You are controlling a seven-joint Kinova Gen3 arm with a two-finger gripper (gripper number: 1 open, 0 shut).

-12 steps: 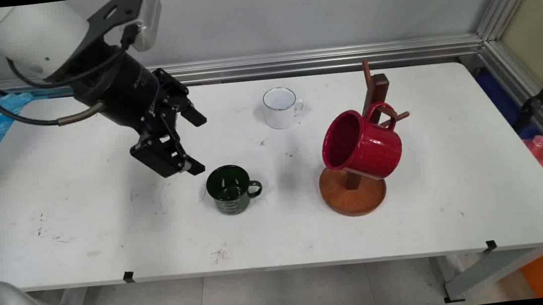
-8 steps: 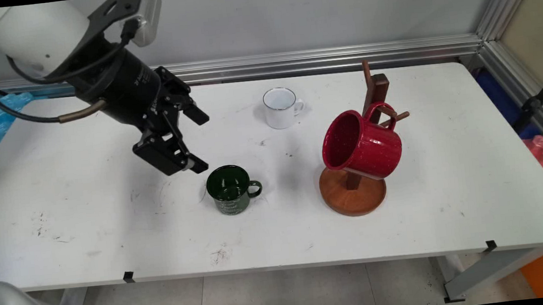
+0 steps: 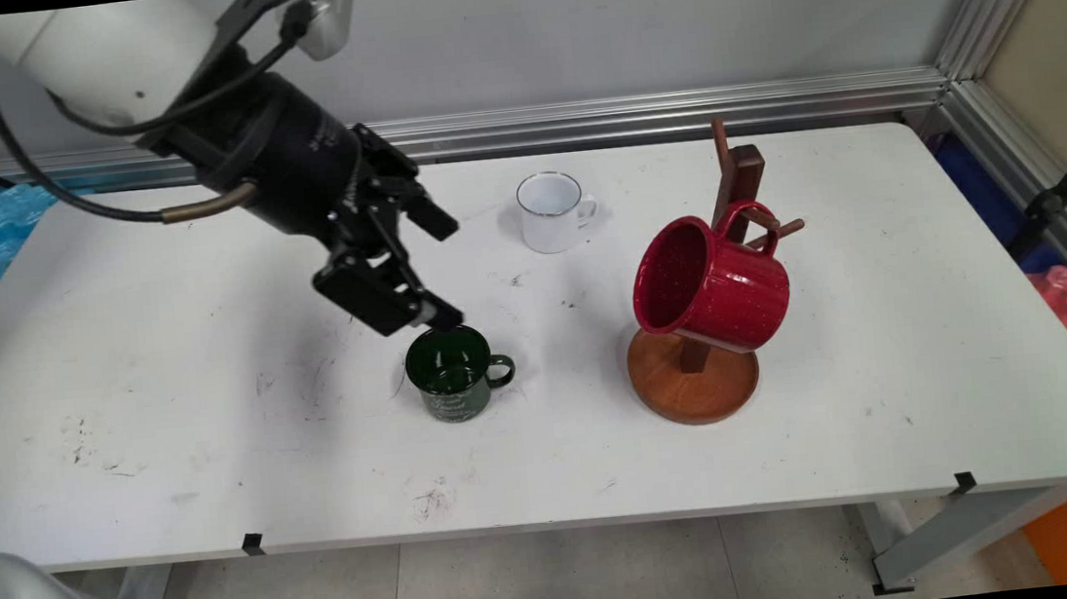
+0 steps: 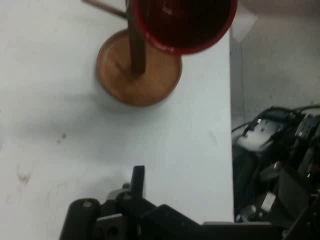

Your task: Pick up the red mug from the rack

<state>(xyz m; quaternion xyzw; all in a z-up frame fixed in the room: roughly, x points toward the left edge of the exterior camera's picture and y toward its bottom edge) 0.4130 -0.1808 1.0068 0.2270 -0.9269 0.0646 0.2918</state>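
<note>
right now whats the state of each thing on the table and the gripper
gripper: open, empty, lower finger well above the green mug's rim
green mug: upright on the table, handle to the picture's right, nothing in it
white mug: upright near the table's far side, free
red mug: hung by its handle on the wooden rack, mouth tilted toward the gripper
wooden rack: standing upright on its round base

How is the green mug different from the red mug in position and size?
The green mug stands upright on the table, its mouth facing up; the red mug hangs by its handle from a peg of the wooden mug stand, tilted with its mouth facing sideways. The green mug looks smaller than the red mug. Both have one loop handle.
</note>
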